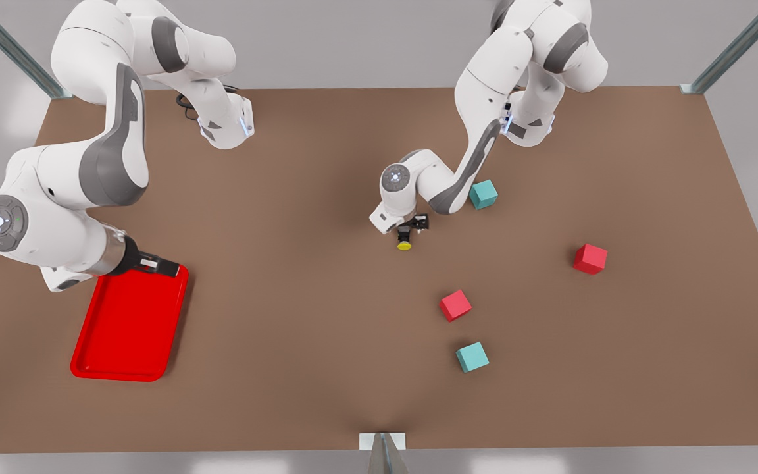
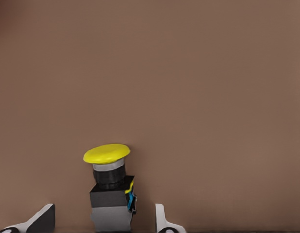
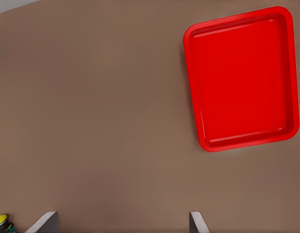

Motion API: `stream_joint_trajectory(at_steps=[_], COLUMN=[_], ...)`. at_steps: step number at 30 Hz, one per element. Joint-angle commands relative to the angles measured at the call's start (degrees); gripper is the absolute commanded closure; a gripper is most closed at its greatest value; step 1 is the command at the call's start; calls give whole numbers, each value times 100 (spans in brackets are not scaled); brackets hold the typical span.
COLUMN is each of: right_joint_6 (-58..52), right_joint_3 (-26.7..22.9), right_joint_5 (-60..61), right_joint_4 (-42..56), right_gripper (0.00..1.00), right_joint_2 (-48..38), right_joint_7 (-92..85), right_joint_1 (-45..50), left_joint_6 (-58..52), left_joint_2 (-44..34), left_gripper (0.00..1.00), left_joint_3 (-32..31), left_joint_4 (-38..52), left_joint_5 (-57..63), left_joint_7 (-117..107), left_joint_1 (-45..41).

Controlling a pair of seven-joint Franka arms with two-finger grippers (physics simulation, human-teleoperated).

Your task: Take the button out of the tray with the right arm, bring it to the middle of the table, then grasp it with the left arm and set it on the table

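Observation:
The button, yellow cap on a dark boxy body, is at the middle of the table. My left gripper is right at it. In the left wrist view the button stands between the fingertips of the left gripper, which is open, with a gap on each side of the body. The red tray lies at the front view's left with nothing in it. My right gripper hovers near the tray's far corner. In the right wrist view the right gripper is open above bare table, with the tray and the button farther off.
A teal cube sits just beside the left arm's forearm. A red cube and another teal cube lie nearer the front edge, and a second red cube lies toward the front view's right.

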Motion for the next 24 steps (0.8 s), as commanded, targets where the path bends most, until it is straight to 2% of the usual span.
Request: stream_joint_trajectory(at_steps=[1, 5, 7, 9, 14, 16, 19, 21, 24], right_joint_6=[-2, 7, -107, -643, -696, -652, 218, 270, 394], right_joint_3=[-3, -30, 32, 23, 23, 32, 49, 49, 49], right_joint_5=[3, -6, -621, -736, -876, -850, -1465, -1544, -1483], right_joint_4=[3, 11, 3, -33, 29, 3, -24, -41, -85], right_gripper=[0, 0, 0, 0, 0, 0, 0, 0, 0], right_joint_2=[-8, -8, -52, -650, -668, -650, -580, -510, -457], right_joint_7=[-313, -339, -312, -339, -356, -321, -286, -277, -374], right_joint_1=[-8, -17, 27, -237, -281, -360, 307, 440, 431], left_joint_6=[98, 107, 203, 238, 291, 291, 335, 335, 326], left_joint_2=[-3, 67, 164, 199, 191, 182, 191, 199, 199], left_gripper=[0, 0, 0, 0, 0, 0, 0, 1, 15], left_joint_3=[-6, -14, -14, -14, -6, 3, 30, 30, 30], left_joint_4=[-13, -57, -49, -49, -22, 4, 48, 48, 48], left_joint_5=[-342, -667, -676, -676, -676, -676, -676, -667, -667], left_joint_7=[1723, 2269, 2321, 2365, 2374, 2374, 2374, 2374, 2392], left_joint_1=[31, 75, 75, 75, 75, 75, 75, 75, 84])
